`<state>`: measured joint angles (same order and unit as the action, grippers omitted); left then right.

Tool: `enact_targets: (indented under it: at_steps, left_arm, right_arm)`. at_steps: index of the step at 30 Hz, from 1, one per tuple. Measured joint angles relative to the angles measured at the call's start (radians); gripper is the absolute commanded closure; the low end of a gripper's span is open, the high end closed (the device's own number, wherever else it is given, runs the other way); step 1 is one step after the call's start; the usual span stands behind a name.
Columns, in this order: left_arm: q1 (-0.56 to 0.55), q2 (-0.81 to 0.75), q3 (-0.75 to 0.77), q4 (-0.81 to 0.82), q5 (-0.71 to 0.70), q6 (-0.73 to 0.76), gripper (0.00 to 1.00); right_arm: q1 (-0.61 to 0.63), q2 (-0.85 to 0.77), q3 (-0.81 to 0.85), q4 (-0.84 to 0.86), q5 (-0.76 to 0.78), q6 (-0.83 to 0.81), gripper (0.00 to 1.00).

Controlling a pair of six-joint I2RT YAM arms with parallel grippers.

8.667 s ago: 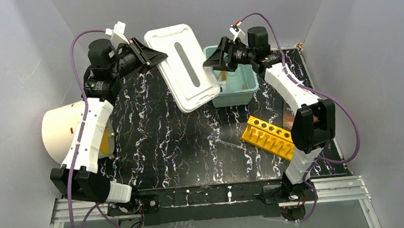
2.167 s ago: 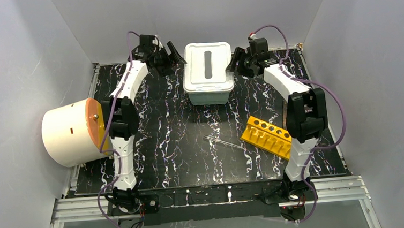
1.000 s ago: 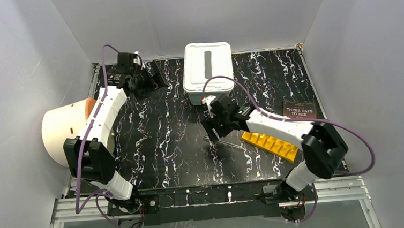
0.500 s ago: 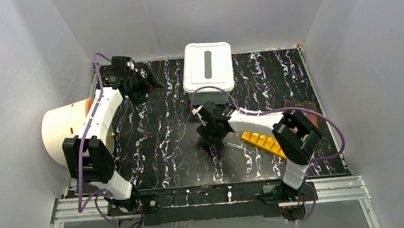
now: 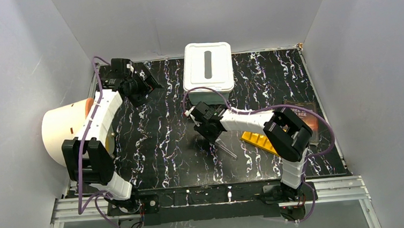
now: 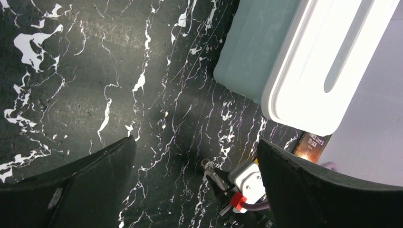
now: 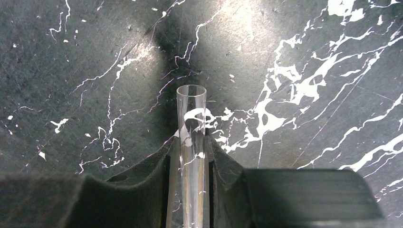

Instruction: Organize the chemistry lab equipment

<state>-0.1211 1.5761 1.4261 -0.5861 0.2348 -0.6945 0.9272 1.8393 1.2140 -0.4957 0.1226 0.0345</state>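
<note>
Black white-veined marble tabletop (image 5: 154,149) fills the cell, closed in by grey walls (image 5: 20,78) on the left, far and right sides. Only the near edge, where the arm bases sit, is open.

At the left edge a big white drum with an orange face (image 5: 64,135) lies on its side, overhanging the table border. The left gripper (image 5: 146,83) hovers over the far-left corner, near the back wall. In the wrist view its jaws are spread wide over bare marble (image 6: 196,142), grasping nothing.

At the far edge, centre, stands a teal bin (image 6: 252,52) with its white lid (image 5: 208,66) seated on top, well apart from the left gripper. A broad stretch of marble separates the drum from the table's middle.

The right gripper (image 5: 212,133) hangs over that middle, just in front of the bin. It is clenched on a thin clear glass rod (image 7: 191,123), whose open end projects beyond the fingertips (image 7: 223,166). From above, the rod (image 5: 227,150) slants out toward the near right. Contact with the marble cannot be confirmed.

Beside it to the right lies a yellow holed rack (image 5: 256,140), partly hidden by the right arm. A dark-covered book (image 5: 303,116) rests near the right edge.
</note>
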Motion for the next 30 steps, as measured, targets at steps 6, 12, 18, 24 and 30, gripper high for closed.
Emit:
enact_targets:
  at_steps: [6,12,18,24,30]
  left_arm:
    - [0.002,-0.032,-0.038,0.007,-0.002,-0.014,0.02]
    - [0.002,-0.072,-0.113,0.045,0.034,-0.019,0.02]
    - [0.001,-0.136,-0.271,0.135,0.106,-0.023,0.02]
    - [-0.071,-0.19,-0.457,0.269,0.137,-0.008,0.04]
    - [-0.126,-0.225,-0.582,0.355,0.158,-0.005,0.06]
  right_arm:
    - [0.0,0.0,0.002,0.014,0.026,0.018,0.67]
    - [-0.02,-0.03,0.002,0.051,0.031,0.056,0.67]
    - [-0.113,-0.146,0.001,0.134,-0.042,0.122,0.66]
    - [-0.176,-0.197,0.001,0.238,-0.163,0.206,0.66]
    - [-0.172,-0.196,-0.001,0.286,-0.224,0.26,0.62]
